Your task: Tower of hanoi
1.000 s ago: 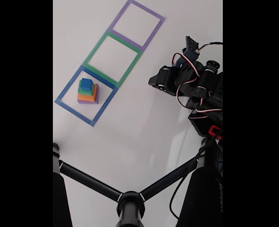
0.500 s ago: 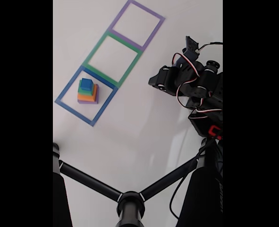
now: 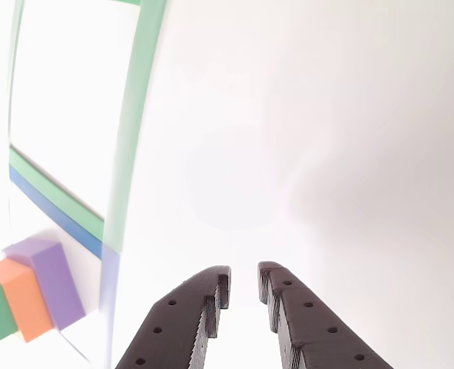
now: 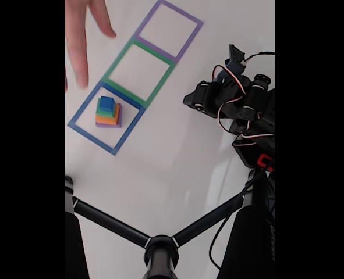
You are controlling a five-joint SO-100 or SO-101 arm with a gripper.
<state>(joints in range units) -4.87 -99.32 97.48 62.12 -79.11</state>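
Hand newly entered near tower of hanoi; gripper seemingly unmoved.

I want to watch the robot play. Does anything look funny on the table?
A person's hand reaches in at the top left of the fixed view, close to the block tower. The tower itself is stacked neatly inside the blue square.

A person's hand reaches in over the table's far left corner, just beyond the block stack; the table's middle lies bare.

In the fixed view, the tower of hanoi stands left of the arm.
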